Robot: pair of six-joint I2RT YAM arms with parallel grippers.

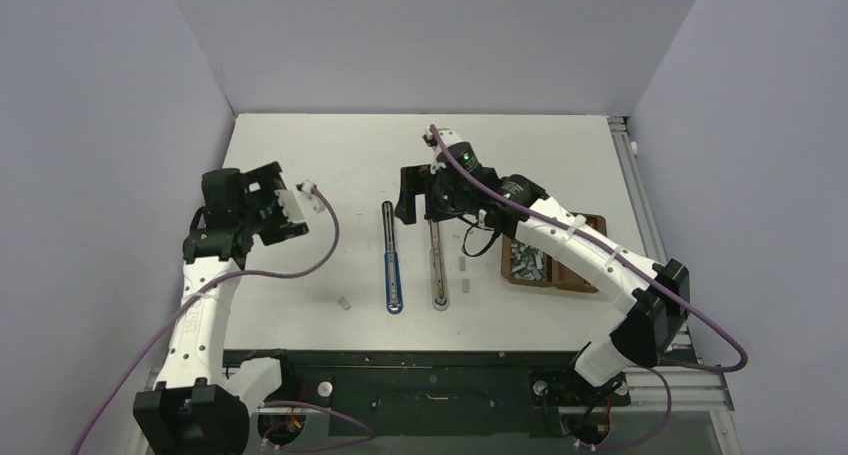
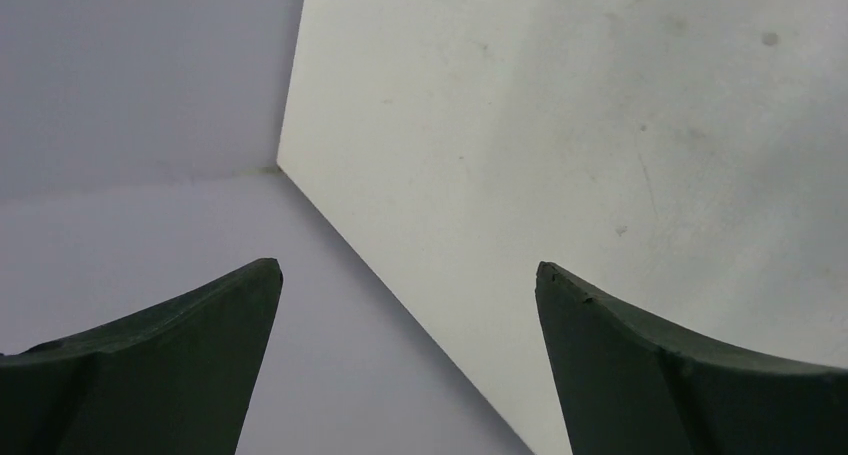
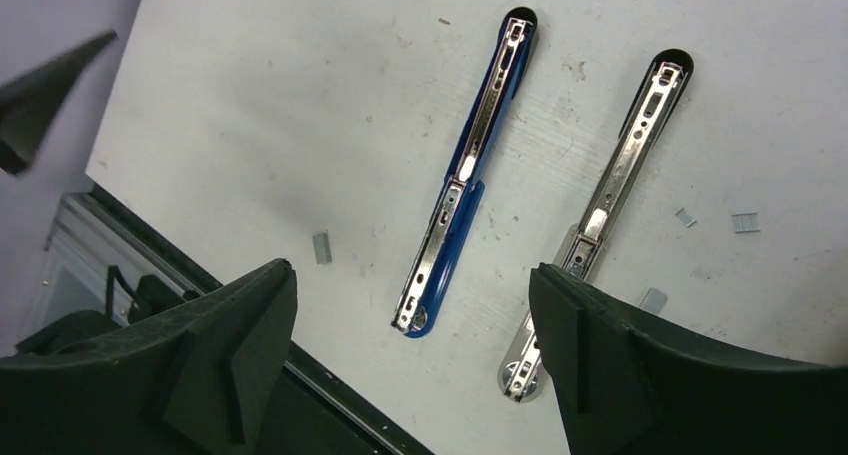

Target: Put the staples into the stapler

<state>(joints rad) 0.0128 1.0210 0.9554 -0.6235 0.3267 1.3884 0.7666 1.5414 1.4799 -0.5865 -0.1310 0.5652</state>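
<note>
— Where are the staples (image 1: 528,262)?

— Heaped in the shallow brown box (image 1: 588,281) near the right edge of the table (image 1: 560,165). Short, dull grey metal strips, all jumbled together.

— Only in there?

— No, a few stray strips (image 3: 321,247) lie flat on the white top. One sits left of the blue stapler (image 3: 470,165), toward the near edge, and the others are scattered just right of the silver stapler (image 3: 625,165).

— How do the staplers lie?

— Side by side in the middle of the table, running from near edge to far, close but apart. Both are long and thin, with a bright metal channel facing up. One has a glossy blue shell and the other is bare metal with a dark rounded tip.

— And the arms?

— The right gripper (image 3: 410,270) hangs above the two staplers, its blunt black fingers spread wide with nothing between them. The left gripper (image 2: 408,270) is up by the left edge, looking toward the far-left corner, fingers likewise wide apart and empty.

— What's the tabletop like?

— Matte white, scuffed and speckled.
</note>
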